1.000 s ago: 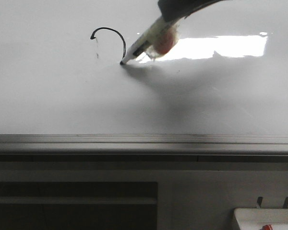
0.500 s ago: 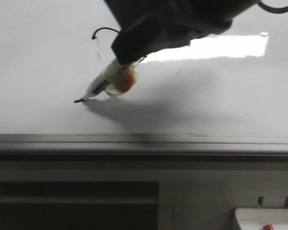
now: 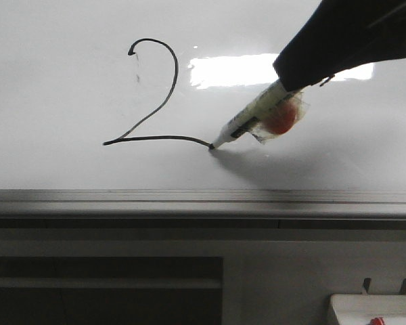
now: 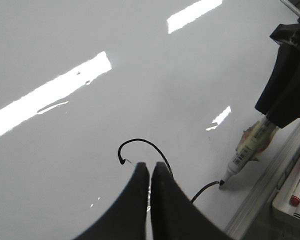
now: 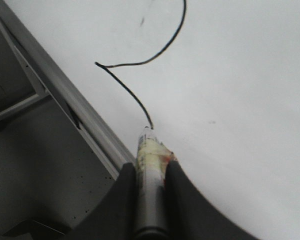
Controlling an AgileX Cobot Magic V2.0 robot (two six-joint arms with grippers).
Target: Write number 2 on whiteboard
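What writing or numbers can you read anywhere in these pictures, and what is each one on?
"2": the number 2, hand-drawn in black on the whiteboard; the marker in the right gripper has its tip at the end of the base stroke.
Marker barrel: any print is too blurred to read.
Red-capped pens in the tray: no readable label.

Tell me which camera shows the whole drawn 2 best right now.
The front view: the number 2 shows complete, hook to base. In the left wrist view the left gripper hides its middle; the right wrist view crops the top.
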